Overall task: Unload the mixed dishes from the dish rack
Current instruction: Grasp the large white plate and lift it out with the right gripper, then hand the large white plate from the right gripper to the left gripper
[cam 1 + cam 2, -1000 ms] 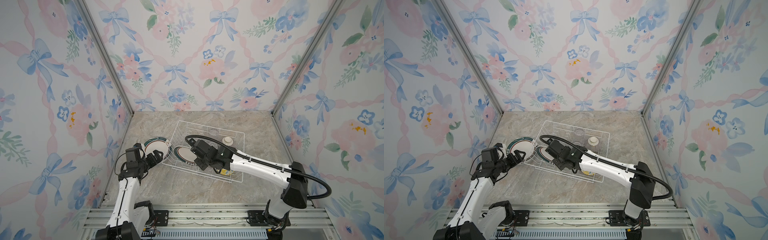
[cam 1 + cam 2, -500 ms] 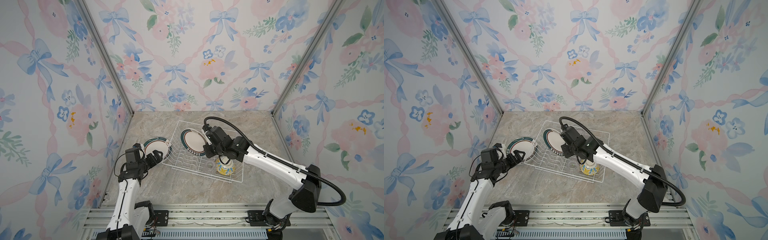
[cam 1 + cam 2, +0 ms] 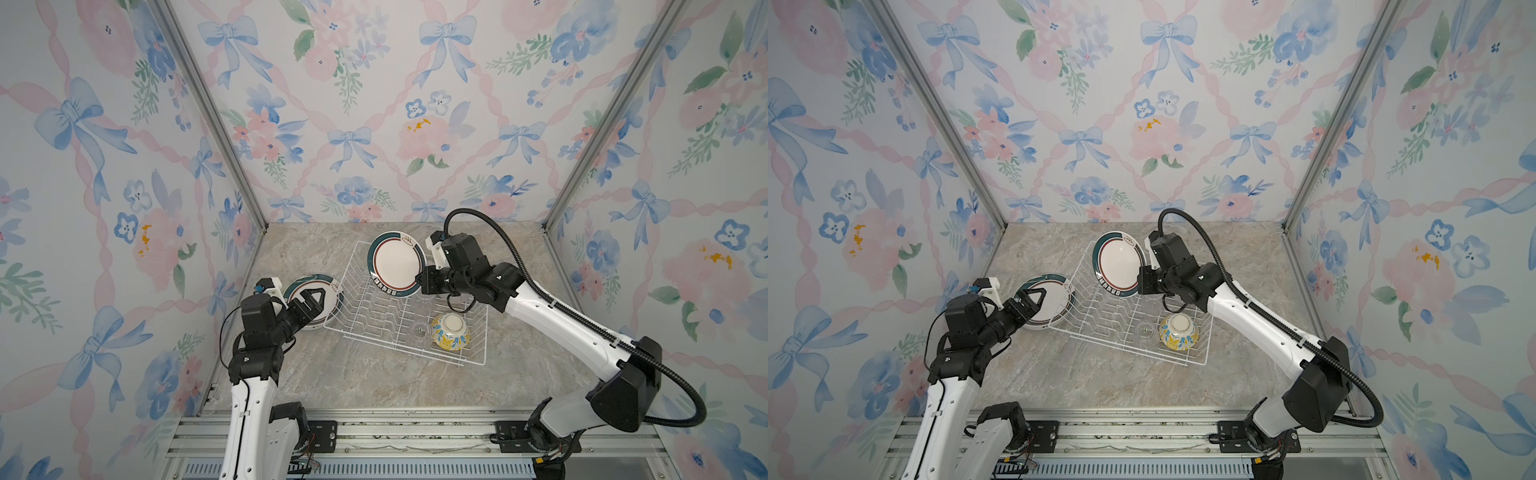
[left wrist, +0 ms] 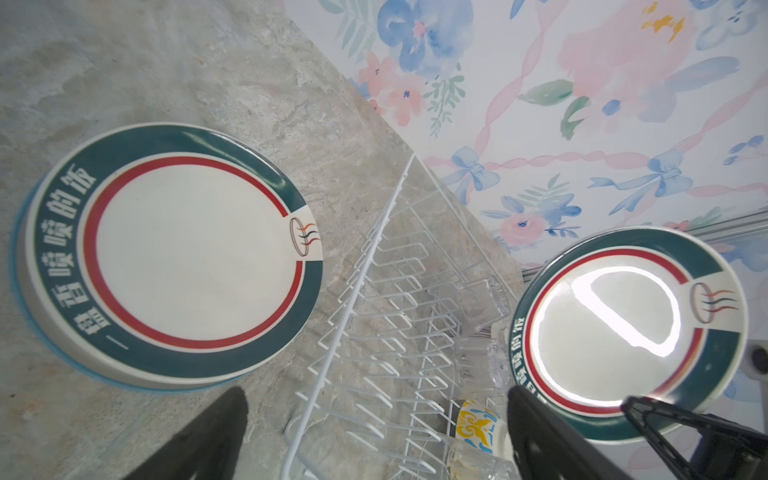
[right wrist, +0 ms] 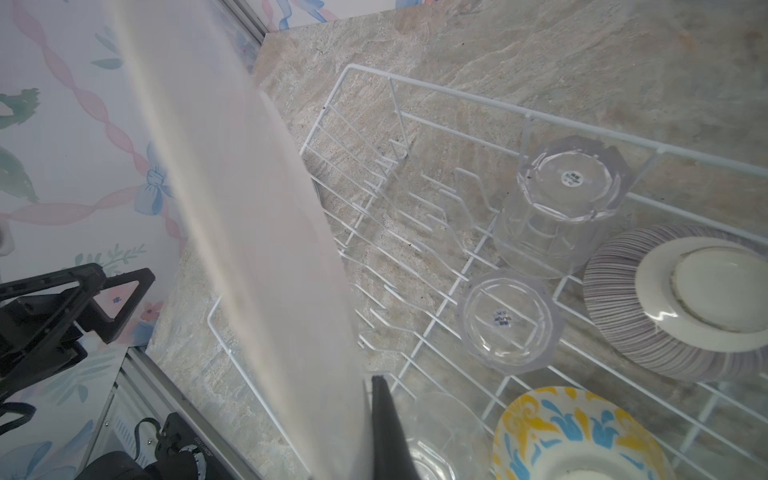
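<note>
My right gripper (image 3: 422, 280) (image 3: 1142, 280) is shut on the rim of a green-rimmed plate (image 3: 395, 266) (image 3: 1119, 266) (image 4: 602, 328), held tilted above the back of the white dish rack (image 3: 395, 345) (image 3: 1121, 347). In the right wrist view that plate (image 5: 257, 232) shows edge-on, with one finger (image 5: 386, 424) against it. Inside the rack are upturned clear glass cups (image 5: 565, 191) (image 5: 507, 320), a purple-striped bowl (image 5: 615, 299) and a yellow-blue bowl (image 3: 450, 330) (image 5: 573, 432). My left gripper (image 3: 320, 305) (image 4: 376, 395) hangs open and empty over a matching plate (image 4: 187, 257) on the table.
The plate on the table (image 3: 305, 280) lies on top of a blue-edged dish, close to the rack's left side. The left wall runs just beyond it. Bare marble table (image 3: 374, 386) lies in front of the rack.
My right gripper has lifted the green-rimmed plate out of the rack's slots, up and towards the back. The left arm has raised its open gripper.
</note>
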`<state>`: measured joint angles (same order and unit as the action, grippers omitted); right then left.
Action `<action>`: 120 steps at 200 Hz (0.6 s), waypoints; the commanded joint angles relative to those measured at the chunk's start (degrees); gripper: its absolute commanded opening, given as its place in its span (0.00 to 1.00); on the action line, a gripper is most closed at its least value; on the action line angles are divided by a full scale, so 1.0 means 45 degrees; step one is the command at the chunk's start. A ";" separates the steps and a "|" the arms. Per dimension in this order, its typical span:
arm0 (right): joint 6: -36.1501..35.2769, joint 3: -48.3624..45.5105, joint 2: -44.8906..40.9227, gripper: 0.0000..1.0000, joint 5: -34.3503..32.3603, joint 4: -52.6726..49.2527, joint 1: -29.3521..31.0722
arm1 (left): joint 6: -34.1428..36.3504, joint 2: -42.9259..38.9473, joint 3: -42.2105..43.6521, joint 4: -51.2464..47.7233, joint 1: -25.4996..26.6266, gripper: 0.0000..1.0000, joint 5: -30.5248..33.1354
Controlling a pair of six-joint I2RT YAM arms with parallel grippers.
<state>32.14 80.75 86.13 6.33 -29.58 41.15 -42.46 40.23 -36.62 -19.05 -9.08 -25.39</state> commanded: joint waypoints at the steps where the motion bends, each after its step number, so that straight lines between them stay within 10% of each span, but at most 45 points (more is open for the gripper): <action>1: 0.1279 -0.0151 -0.0472 0.00 0.1436 0.1394 -0.0256 | -0.0832 -0.0025 -0.0577 0.0338 0.0334 0.98 -0.0012; 120: 0.3039 -0.0611 -0.0445 0.00 0.3175 0.3042 -0.0667 | -0.3055 0.3627 -0.1066 0.6161 0.5451 0.98 0.1000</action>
<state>43.62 78.65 86.11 18.13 -20.38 38.76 -54.15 52.69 -39.22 -0.58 11.70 -23.22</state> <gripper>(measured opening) 0.068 0.979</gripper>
